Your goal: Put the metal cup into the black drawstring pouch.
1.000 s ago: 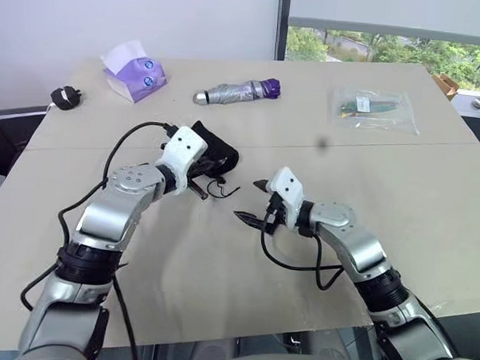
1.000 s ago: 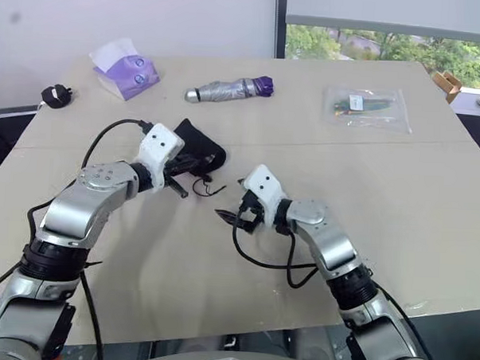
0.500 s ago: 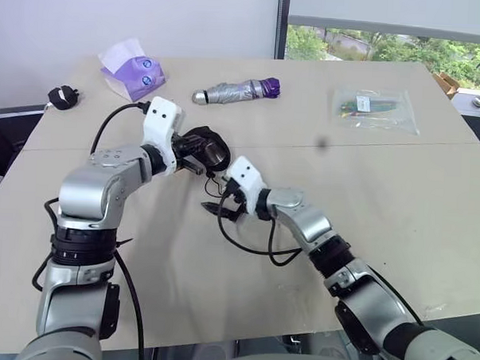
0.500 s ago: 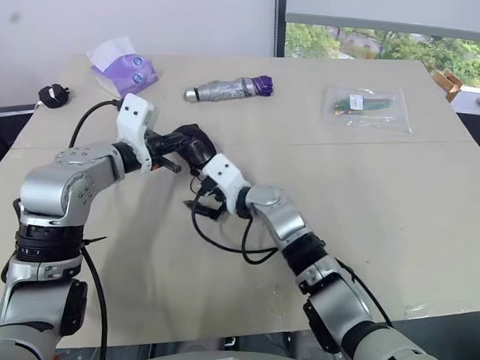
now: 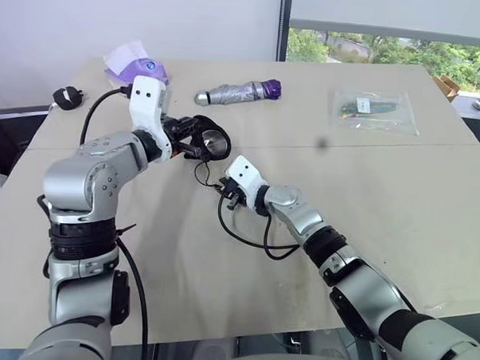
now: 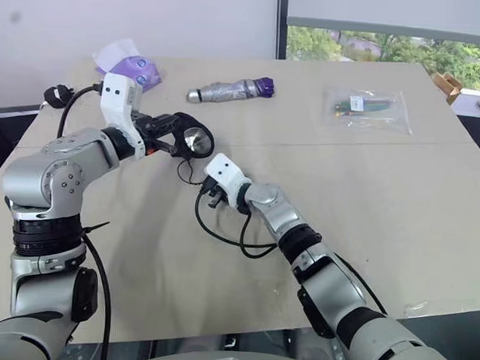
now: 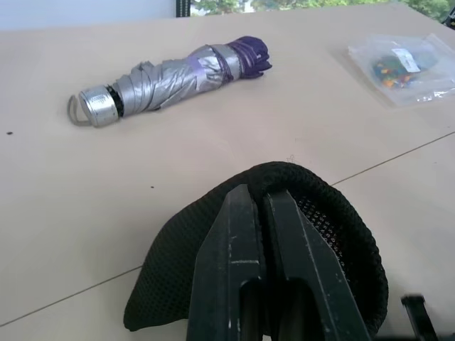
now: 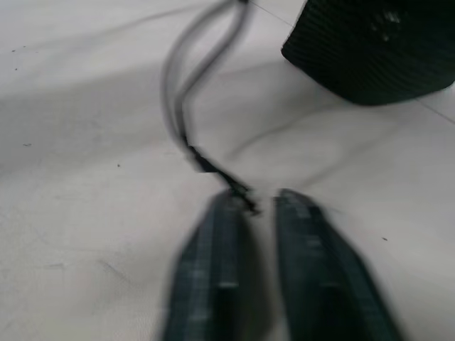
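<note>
One metal cup (image 6: 197, 140) sits inside black drawstring pouch (image 7: 334, 234), clamped by left gripper (image 7: 274, 206); right gripper (image 8: 259, 206) closing.

The left pincer (image 7: 264, 206) pinches the rim of the black pouch (image 7: 341, 234) above the bench (image 7: 85, 199). Beyond lie a silver-and-purple umbrella (image 7: 170, 74) and a clear bag (image 7: 405, 65).
</note>
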Robot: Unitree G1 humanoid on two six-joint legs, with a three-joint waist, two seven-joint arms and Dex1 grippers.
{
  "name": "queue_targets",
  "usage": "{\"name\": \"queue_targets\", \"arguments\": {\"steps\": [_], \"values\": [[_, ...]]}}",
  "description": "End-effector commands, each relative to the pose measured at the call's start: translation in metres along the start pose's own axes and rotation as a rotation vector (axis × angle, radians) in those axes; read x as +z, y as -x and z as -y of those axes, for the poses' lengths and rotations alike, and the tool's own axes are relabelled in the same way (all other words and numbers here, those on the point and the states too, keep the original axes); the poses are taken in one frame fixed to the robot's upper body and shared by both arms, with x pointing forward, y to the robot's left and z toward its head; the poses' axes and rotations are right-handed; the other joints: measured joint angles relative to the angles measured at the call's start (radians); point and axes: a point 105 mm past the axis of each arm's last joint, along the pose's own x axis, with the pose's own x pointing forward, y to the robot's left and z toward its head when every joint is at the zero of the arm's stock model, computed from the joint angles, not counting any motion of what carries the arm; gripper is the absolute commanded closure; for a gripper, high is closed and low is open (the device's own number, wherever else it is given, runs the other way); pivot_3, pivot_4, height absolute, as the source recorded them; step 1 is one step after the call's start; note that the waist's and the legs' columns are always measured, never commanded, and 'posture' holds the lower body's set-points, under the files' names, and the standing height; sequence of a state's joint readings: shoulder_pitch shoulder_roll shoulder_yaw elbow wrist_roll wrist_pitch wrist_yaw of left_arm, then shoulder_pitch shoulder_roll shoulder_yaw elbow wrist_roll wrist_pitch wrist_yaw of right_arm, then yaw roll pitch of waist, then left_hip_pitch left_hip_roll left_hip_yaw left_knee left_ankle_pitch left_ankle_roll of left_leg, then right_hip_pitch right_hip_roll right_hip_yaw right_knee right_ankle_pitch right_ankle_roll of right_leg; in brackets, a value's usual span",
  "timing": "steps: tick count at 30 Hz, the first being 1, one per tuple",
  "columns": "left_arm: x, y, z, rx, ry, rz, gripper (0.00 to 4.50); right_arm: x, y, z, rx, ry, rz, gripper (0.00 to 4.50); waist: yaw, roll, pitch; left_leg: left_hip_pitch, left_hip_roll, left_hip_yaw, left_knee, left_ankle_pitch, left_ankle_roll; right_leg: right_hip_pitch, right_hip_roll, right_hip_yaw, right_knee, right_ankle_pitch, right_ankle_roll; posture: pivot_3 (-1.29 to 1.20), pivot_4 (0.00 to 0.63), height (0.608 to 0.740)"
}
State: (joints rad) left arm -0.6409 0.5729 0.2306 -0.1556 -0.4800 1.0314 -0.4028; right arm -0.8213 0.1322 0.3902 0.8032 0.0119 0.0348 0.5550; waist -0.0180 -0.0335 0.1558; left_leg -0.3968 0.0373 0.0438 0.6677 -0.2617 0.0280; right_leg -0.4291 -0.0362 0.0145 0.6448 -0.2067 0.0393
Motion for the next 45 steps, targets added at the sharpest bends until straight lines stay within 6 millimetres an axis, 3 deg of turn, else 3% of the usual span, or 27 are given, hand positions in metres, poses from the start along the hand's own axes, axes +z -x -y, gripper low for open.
{"name": "queue_targets", "arguments": {"steps": [1,8,9,11,14,22,25,29,35,38,43,45], "values": [[0.020,0.007,0.005,0.002,-0.027,0.081,4.50,0.026,-0.011,-0.018,0.056,-0.019,0.100,4.47,0.000,0.000,0.000,0.000,0.000,0.000,0.000,0.000,0.000,0.000,0.000,0.000,0.000,0.000,0.000,0.00,0.150,0.740],[0.021,0.006,0.006,0.012,-0.019,0.092,4.50,0.030,-0.003,-0.023,0.127,-0.003,0.113,4.47,-0.008,0.000,0.000,-0.002,0.000,-0.001,-0.001,0.000,0.000,-0.002,-0.002,-0.001,-0.001,0.000,0.000,0.00,0.150,0.740],[0.022,0.006,0.006,0.011,-0.018,0.092,4.50,0.032,-0.002,-0.024,0.131,-0.001,0.119,3.85,-0.008,0.000,0.000,-0.002,0.000,-0.001,-0.001,0.000,0.000,-0.002,-0.002,-0.001,-0.001,0.000,0.000,0.00,0.150,0.740],[0.022,0.006,0.007,0.010,-0.018,0.093,4.50,0.038,-0.002,-0.023,0.113,0.007,0.139,3.25,-0.012,0.000,0.000,-0.002,0.000,-0.001,-0.001,0.000,0.000,-0.002,-0.002,-0.001,-0.001,0.000,0.000,0.00,0.150,0.740],[0.022,0.005,0.007,0.010,-0.018,0.094,4.50,0.041,-0.003,-0.026,0.122,-0.030,0.144,1.79,-0.018,0.000,0.000,-0.002,0.000,-0.001,-0.001,0.000,0.000,-0.002,-0.004,-0.001,-0.001,0.000,0.000,0.00,0.150,0.740],[0.024,0.006,0.008,0.005,-0.019,0.096,4.50,0.057,-0.019,-0.030,0.136,-0.144,0.169,1.79,-0.022,0.000,0.001,-0.002,0.000,-0.002,-0.002,0.000,0.000,-0.002,-0.006,-0.002,-0.001,0.000,0.000,0.00,0.150,0.740],[0.024,0.007,0.007,0.011,-0.020,0.096,4.50,0.064,-0.022,-0.030,0.140,-0.161,0.187,2.49,-0.022,0.000,0.001,-0.002,0.000,-0.001,-0.002,0.000,0.000,-0.002,-0.007,-0.002,-0.002,0.000,0.000,0.00,0.150,0.740],[0.022,0.007,0.006,0.018,-0.017,0.096,4.50,0.068,-0.020,-0.031,0.157,-0.167,0.217,4.46,-0.023,0.001,0.001,-0.002,0.000,-0.001,-0.003,0.000,0.000,-0.002,-0.007,-0.002,-0.002,0.000,0.000,0.00,0.150,0.740],[0.022,0.006,0.008,0.016,-0.010,0.100,4.50,0.071,-0.017,-0.040,0.206,-0.095,0.227,4.46,-0.023,0.001,0.001,-0.002,0.000,-0.001,-0.004,0.000,0.000,-0.002,-0.007,-0.002,-0.002,0.000,0.000,0.00,0.150,0.740],[0.022,0.002,0.011,0.008,-0.004,0.106,4.50,0.076,-0.012,-0.042,0.240,-0.086,0.254,3.57,-0.023,0.001,0.001,-0.003,0.000,-0.001,-0.003,0.000,0.000,-0.002,-0.007,-0.002,-0.002,0.000,0.000,0.00,0.150,0.740],[0.024,-0.002,0.014,-0.004,0.003,0.114,4.50,0.078,-0.011,-0.039,0.225,-0.134,0.254,1.18,-0.023,0.001,0.001,-0.003,0.000,-0.001,-0.003,0.000,0.000,-0.002,-0.007,-0.002,-0.002,0.000,0.000,0.00,0.150,0.740],[0.024,-0.003,0.014,-0.005,0.003,0.115,4.50,0.078,-0.012,-0.040,0.235,-0.135,0.253,1.18,-0.023,0.001,0.001,-0.003,0.000,-0.001,-0.003,0.000,0.000,-0.002,-0.007,-0.002,-0.002,0.000,0.000,0.00,0.150,0.740]]}}
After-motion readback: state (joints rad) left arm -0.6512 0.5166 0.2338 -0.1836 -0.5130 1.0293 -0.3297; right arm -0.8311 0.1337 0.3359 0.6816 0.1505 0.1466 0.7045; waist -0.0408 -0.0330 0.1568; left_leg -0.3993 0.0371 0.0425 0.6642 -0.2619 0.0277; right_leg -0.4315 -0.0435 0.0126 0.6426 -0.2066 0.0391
